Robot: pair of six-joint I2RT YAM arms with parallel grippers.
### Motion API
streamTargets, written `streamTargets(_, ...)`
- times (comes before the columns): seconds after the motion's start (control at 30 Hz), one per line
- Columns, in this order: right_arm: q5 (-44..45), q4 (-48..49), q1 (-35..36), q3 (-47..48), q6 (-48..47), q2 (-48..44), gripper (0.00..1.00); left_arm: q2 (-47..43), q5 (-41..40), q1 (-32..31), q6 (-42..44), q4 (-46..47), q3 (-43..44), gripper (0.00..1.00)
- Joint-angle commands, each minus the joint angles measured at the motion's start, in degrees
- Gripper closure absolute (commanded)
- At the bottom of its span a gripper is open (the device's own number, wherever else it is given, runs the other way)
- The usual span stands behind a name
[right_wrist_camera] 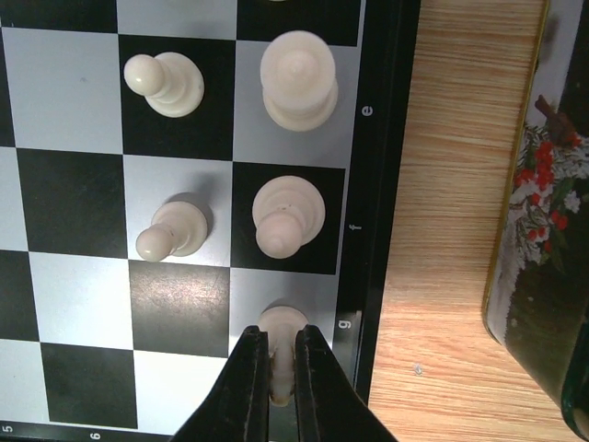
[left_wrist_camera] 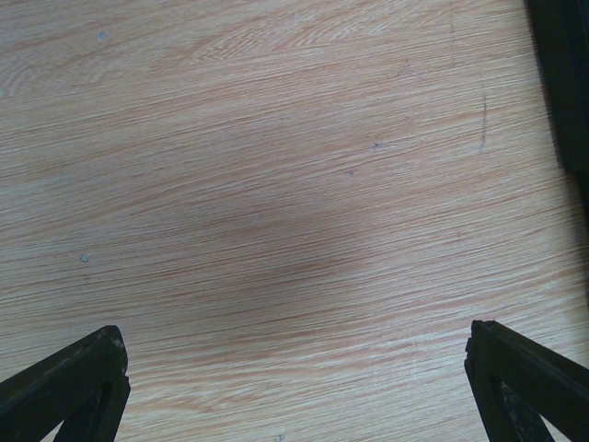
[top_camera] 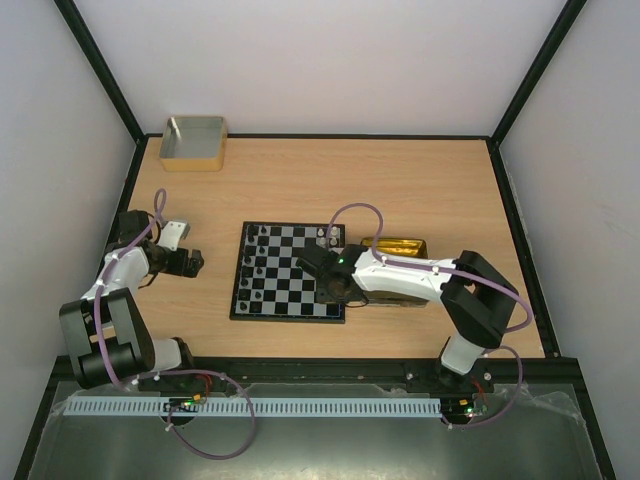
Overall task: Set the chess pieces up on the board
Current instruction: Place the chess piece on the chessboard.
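Note:
The board (top_camera: pixel 288 316) lies mid-table, with black chess pieces (top_camera: pixel 256 262) along its left side and cream ones (top_camera: pixel 325 237) at its far right. My right gripper (top_camera: pixel 335 285) hovers over the board's near right part. In the right wrist view this gripper (right_wrist_camera: pixel 282 339) is shut on a cream piece (right_wrist_camera: pixel 282 322) over the pale edge square by the letter g. Two cream pawns (right_wrist_camera: pixel 166 83) (right_wrist_camera: pixel 173 230), a bishop-like piece (right_wrist_camera: pixel 287 214) and a taller piece (right_wrist_camera: pixel 297 78) stand beyond it. My left gripper (top_camera: pixel 193 262) is left of the board, open (left_wrist_camera: pixel 294 368) over bare wood.
A shiny gold tin (top_camera: pixel 400 247) lies just right of the board, its printed side (right_wrist_camera: pixel 543 230) close to my right gripper. A grey box with a tan rim (top_camera: pixel 193 142) stands at the far left corner. A dark edge (left_wrist_camera: pixel 561 74) shows at the left wrist view's top right.

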Motion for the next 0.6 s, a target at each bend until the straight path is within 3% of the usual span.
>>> streamTargets(0.0,1.2,-0.6,0.5,1.9,-0.7,1.0,0.94,-0.2,0.0,-0.1,0.3,-0.5,-0.7,0.0)
streamTargets(0.57,1.1,-1.0,0.5,2.8,-0.9,1.5,0.81,0.6,0.1,-0.1,0.3,0.4,-1.3,0.0)
